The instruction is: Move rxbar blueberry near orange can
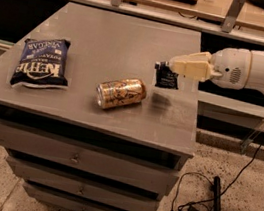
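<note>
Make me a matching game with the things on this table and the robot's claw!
1. rxbar blueberry
2. orange can
3. chip bag
4. claw

A. lying on its side, middle of the table
B. lying flat, left side
C. hanging in the air, pinched
D. over the right side, shut on the bar

Pairs: 1-C, 2-A, 3-B, 4-D

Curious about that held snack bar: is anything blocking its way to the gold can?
Nothing visible does. The gripper holds the rxbar blueberry over bare tabletop near the orange can; the chip bag lies beyond the can.
</note>
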`<control>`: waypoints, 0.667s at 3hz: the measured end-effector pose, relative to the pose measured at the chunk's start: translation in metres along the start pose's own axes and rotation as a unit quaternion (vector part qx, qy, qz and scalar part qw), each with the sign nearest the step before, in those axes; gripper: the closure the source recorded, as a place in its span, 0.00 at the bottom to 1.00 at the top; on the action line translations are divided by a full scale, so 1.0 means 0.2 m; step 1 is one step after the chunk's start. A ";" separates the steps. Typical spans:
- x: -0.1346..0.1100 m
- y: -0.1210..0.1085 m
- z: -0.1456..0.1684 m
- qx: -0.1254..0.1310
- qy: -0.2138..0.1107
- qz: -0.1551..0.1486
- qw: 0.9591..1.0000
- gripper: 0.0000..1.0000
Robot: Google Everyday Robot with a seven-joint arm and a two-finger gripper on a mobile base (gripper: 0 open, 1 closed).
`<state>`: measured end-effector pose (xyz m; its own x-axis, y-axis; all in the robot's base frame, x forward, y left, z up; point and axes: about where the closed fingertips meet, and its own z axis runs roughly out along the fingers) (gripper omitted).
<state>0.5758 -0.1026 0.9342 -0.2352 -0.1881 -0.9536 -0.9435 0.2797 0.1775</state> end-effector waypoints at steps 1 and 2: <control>0.01 0.02 0.03 -0.014 -0.004 0.004 1.000 0.77; 0.02 0.02 0.06 -0.017 -0.008 0.005 1.000 0.53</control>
<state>0.5732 -0.0907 0.9289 -0.2407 -0.1710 -0.9554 -0.9485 0.2501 0.1942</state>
